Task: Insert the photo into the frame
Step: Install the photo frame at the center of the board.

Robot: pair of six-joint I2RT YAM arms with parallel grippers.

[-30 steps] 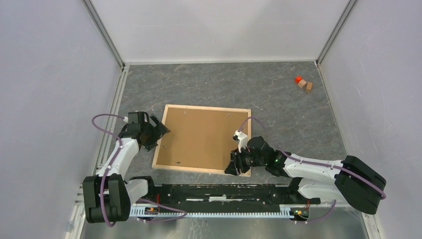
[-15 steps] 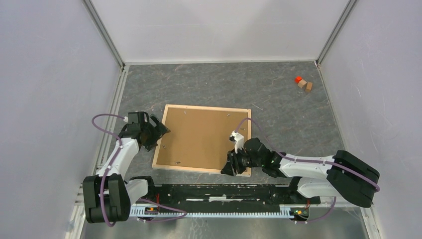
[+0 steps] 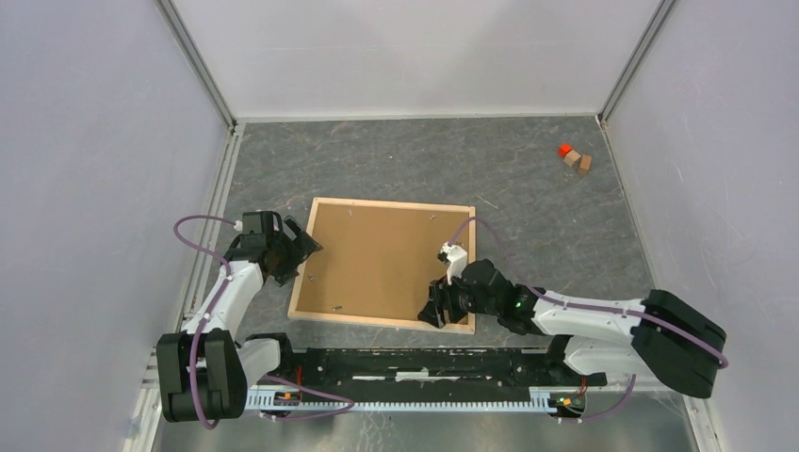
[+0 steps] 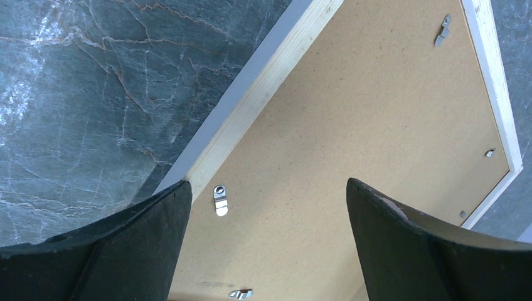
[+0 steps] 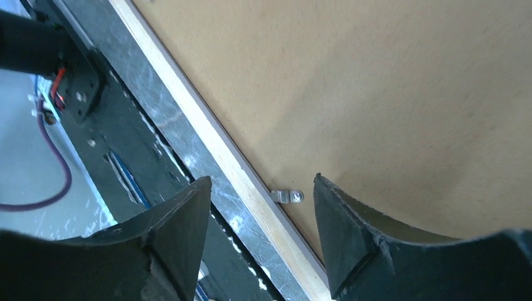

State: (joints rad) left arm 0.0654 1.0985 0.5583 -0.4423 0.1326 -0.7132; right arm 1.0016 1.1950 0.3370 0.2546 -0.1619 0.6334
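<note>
My tools over the frame, both empty
The pale-wood rectangular picture frame (image 3: 391, 203) lies back-up on the grey marbled bench (image 3: 528, 188), filled by a plain brown backing board (image 3: 382, 259). My left tool (image 3: 300, 247) gapes wide above its left rail; my right tool (image 3: 435, 315), moderately spread, straddles the near rail by a small metal clip (image 5: 287, 196).
</note>
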